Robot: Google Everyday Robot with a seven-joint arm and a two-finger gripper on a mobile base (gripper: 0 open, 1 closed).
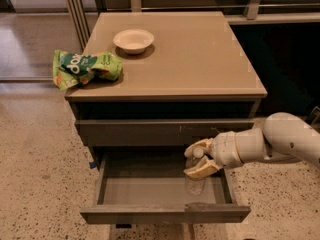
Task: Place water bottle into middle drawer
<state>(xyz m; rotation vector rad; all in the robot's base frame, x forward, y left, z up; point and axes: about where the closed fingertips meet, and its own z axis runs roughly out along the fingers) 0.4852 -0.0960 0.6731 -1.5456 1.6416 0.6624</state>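
My hand [194,161] is down inside the open drawer [150,193], near its right end, and its two fingers pinch the bottle [195,184] around the neck and shoulder. The bottle hangs upright below the fingers, cap up. Its clear body is low against the grey floor of the drawer, but I cannot tell whether the base is touching the floor or just above it.

I judge this to be the last part of placing: the bottle is already inside the drawer walls and only the set-down and release are left. The next move calls for a small, straight drop until the base rests flat. Then I spread the fingers and lift clear without knocking the cap, since a tall light bottle tips easily.

The bowl [133,40] and the bag [86,68] on the counter [200,59] are well apart from this work.
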